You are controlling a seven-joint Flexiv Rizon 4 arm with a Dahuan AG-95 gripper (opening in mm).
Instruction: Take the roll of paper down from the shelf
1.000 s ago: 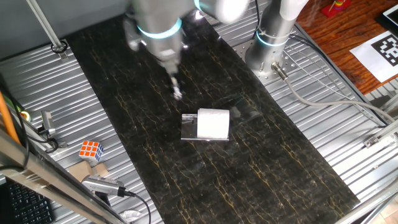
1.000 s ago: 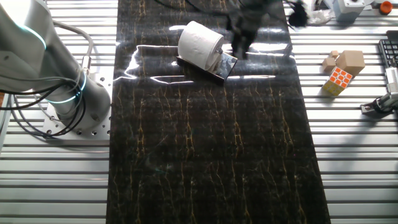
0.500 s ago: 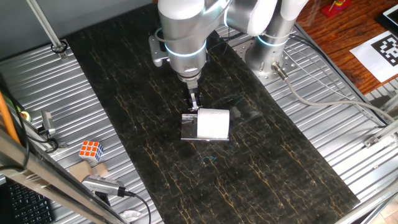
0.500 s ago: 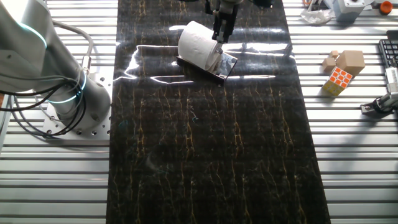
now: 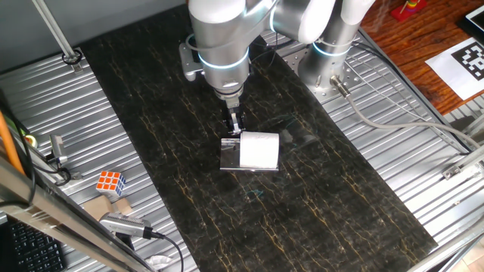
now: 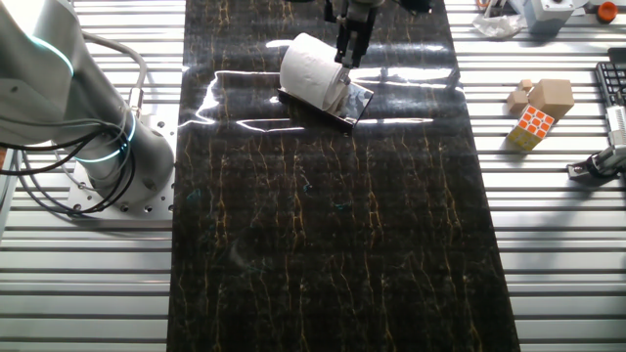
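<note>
White and soft, the roll of paper (image 5: 259, 149) lies on its side on the shelf (image 5: 231, 155), a small shiny metal stand near the middle of the dark worktop (image 5: 302, 219). The gripper (image 5: 235, 125) points straight down, just beside one end of the roll. Its fingers sit close together, and I cannot tell if they touch the roll.

No readable words, numbers or brand names anywhere in either view. The only sign-like mark is a black-and-white square code pattern on a white sheet (image 5: 468, 59), lying on the wooden surface (image 5: 408, 38) at the far edge in one fixed view, and it carries no legible characters.
</note>
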